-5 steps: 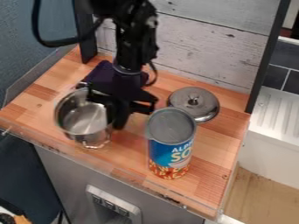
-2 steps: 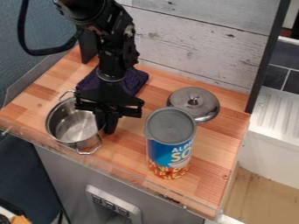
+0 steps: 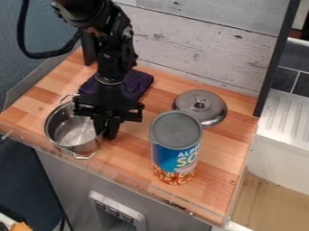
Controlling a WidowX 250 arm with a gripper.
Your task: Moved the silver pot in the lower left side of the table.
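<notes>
From where I stand, the silver pot (image 3: 73, 145) sits flat on the left, near part of the wooden table (image 3: 212, 173), right by the edge, so I think it is about where it should be. The black gripper (image 3: 105, 131) hangs down at the pot's right side, by the rim. That looks like a good spot to push it left or grab its wall. I can't tell if the gripper is squeezing the rim or is loose. The pot stands the right way up, so it should stay steady, but too much more push could tip it off. The tall can (image 3: 175, 146) and the lid (image 3: 200, 107) are to the right, out of the pot's way.
</notes>
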